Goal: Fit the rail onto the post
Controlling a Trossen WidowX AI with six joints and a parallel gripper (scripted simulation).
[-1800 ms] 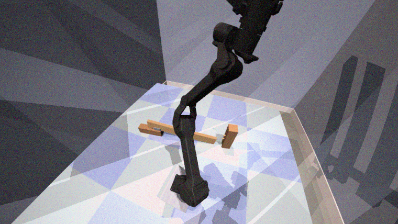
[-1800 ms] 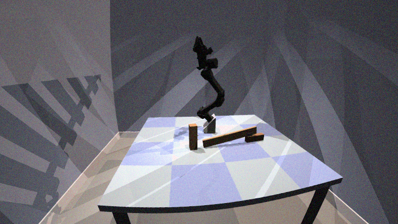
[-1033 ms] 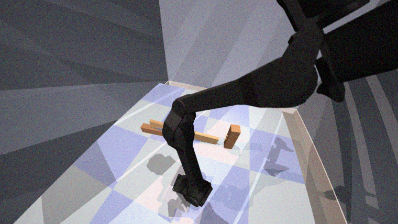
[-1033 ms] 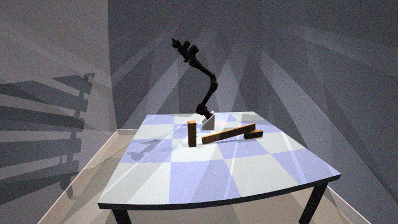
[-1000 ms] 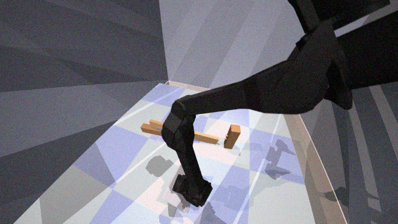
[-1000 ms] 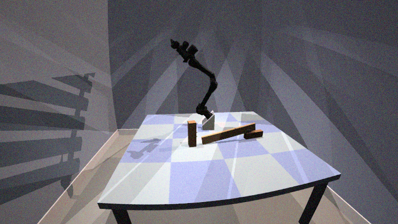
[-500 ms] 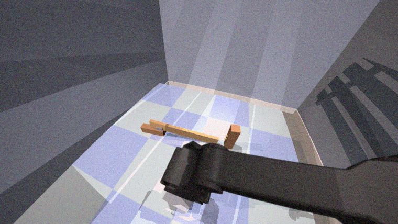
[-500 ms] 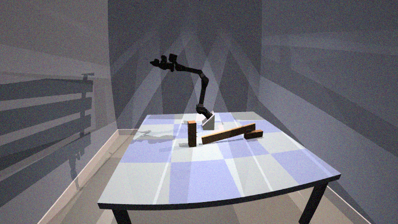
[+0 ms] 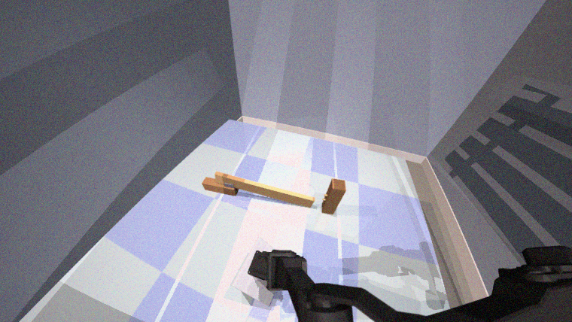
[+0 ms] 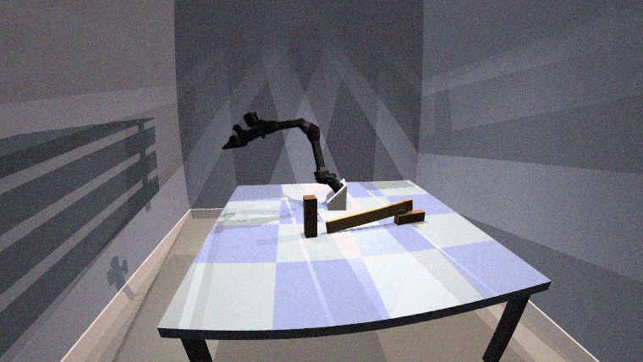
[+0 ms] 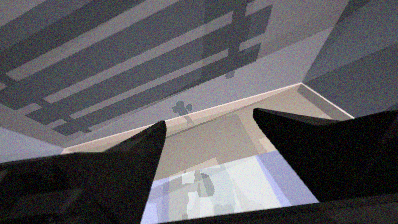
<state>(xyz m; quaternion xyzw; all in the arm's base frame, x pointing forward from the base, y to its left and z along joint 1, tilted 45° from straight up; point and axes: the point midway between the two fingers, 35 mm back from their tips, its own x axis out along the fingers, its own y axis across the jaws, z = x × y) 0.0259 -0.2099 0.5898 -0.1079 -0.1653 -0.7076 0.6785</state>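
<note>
The long rail slopes: its far end sits up in the bracket on the low footboard block, its near end is down on the table. The short post stands upright just beyond the near end, with a gap between them. Two small pegs stick out of the post toward the rail. My gripper is open and empty, high in the air to the post's left in the exterior view, far from the rail. The holes in the rail's end are not visible.
The arm rises from its pale base behind the post and rail in the exterior view and reaches out to the left. The table edge shows at the front. The wrist view shows walls, floor and a table corner.
</note>
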